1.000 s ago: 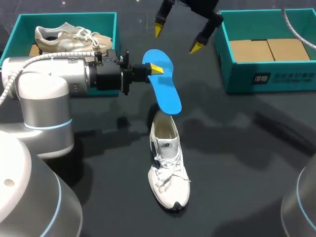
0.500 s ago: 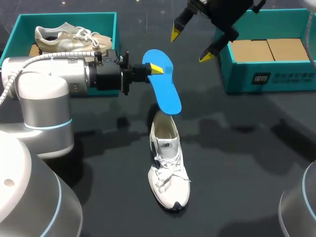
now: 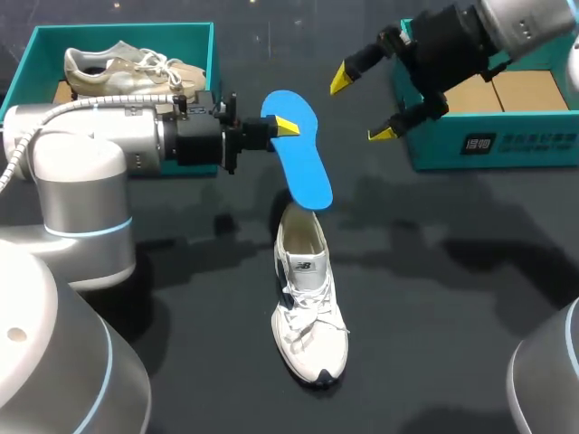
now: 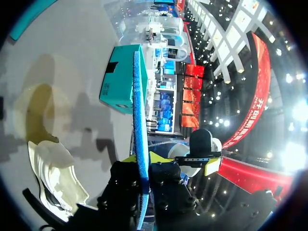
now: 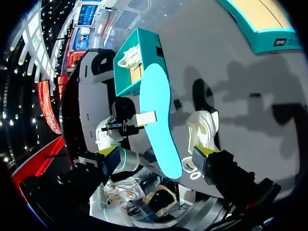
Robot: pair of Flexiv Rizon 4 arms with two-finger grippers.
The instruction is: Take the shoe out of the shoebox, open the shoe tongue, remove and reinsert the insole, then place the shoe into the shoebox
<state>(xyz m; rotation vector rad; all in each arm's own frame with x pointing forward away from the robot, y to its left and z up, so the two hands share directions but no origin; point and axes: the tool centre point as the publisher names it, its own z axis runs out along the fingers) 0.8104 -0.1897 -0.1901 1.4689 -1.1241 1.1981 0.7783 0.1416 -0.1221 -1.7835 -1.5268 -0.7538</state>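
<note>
"Where was the blue insole?"

"Up off the table, pinched near its far end by the left pincer, one yellow tip on its upper face and the other beneath. It stretched about level toward the white shoe, with its near end just over the shoe's heel opening. Whether the two touched could not be told."

"And the shoe?"

"It sat upright on the table near the middle, toe toward the robot and laces loose."

"What of the right arm?"

"The right pincer hung with its fingers spread and nothing between them, just beside the near corner of the right shoebox. That teal box showed only its cardboard floor."

"And the other box?"

"The left shoebox, behind the left arm, held a second pale shoe."
</note>
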